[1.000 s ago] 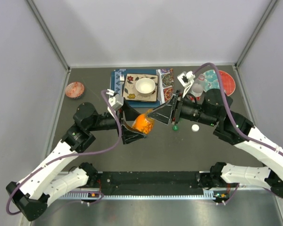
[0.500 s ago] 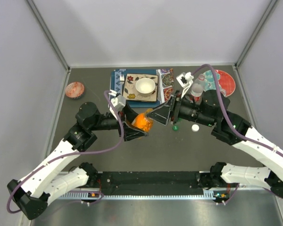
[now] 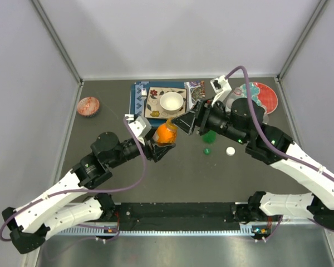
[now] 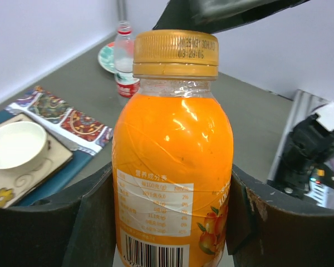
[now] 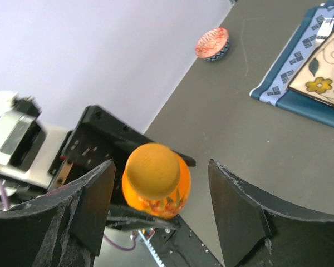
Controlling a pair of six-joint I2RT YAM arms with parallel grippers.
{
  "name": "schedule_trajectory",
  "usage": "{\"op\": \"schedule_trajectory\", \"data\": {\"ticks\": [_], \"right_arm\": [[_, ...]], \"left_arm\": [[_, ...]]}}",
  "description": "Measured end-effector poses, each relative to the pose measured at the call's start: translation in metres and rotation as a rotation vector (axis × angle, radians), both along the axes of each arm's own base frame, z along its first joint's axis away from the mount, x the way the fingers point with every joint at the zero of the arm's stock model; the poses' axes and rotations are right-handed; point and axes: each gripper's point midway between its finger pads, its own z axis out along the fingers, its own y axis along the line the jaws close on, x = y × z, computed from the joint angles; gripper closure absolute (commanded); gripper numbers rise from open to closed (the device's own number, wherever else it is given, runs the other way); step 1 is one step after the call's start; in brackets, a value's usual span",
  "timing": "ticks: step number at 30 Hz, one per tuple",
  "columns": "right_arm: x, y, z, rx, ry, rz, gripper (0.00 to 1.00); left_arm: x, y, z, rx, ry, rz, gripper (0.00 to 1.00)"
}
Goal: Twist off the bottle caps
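Observation:
My left gripper (image 3: pixel 158 146) is shut on the squat orange bottle (image 3: pixel 166 135), with both pads pressed on the sides of its labelled body (image 4: pixel 172 167). The bottle stands upright above the table with its orange cap (image 4: pixel 176 54) on. In the right wrist view my right gripper (image 5: pixel 160 167) is open, its fingers (image 5: pixel 94 194) wide on either side of the cap (image 5: pixel 153 169) and not touching it. A loose green cap (image 3: pixel 207 149) and a loose white cap (image 3: pixel 230 150) lie on the table. A small clear bottle with a red label (image 4: pixel 124 64) stands behind.
A white bowl (image 3: pixel 171 102) sits on patterned mats (image 3: pixel 145 92) at the back centre. A red patterned plate (image 3: pixel 261 95) lies at the back right and a small red dish (image 3: pixel 88 105) at the back left. Something green (image 3: pixel 210 135) shows under the right arm.
My left gripper has closed on the orange bottle and carried it a little toward the back. The right gripper has opened wider and now sits over the cap.

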Motion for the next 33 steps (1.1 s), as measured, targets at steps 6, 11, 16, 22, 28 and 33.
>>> {"op": "schedule_trajectory", "data": {"ticks": [6,11,16,22,28,33], "right_arm": [[0.017,0.013,-0.020,-0.058,0.047,-0.042,0.38],[0.021,0.018,-0.028,-0.071,0.066,-0.046,0.46],[0.020,0.019,-0.028,-0.065,0.071,-0.041,0.55],[0.019,0.021,-0.027,-0.061,0.070,-0.031,0.67],[0.019,0.024,-0.028,-0.067,0.064,-0.017,1.00],[0.013,0.026,-0.024,-0.085,-0.003,0.043,1.00]], "left_arm": [[0.012,0.004,-0.007,0.057,-0.044,0.133,0.70],[0.020,0.010,-0.013,0.091,-0.047,0.192,0.70],[0.022,0.012,-0.016,0.103,-0.045,0.207,0.70],[0.022,0.012,-0.017,0.106,-0.044,0.209,0.70],[0.022,0.013,-0.018,0.109,-0.041,0.209,0.72],[0.012,0.014,-0.013,0.086,-0.043,0.160,0.73]]}}
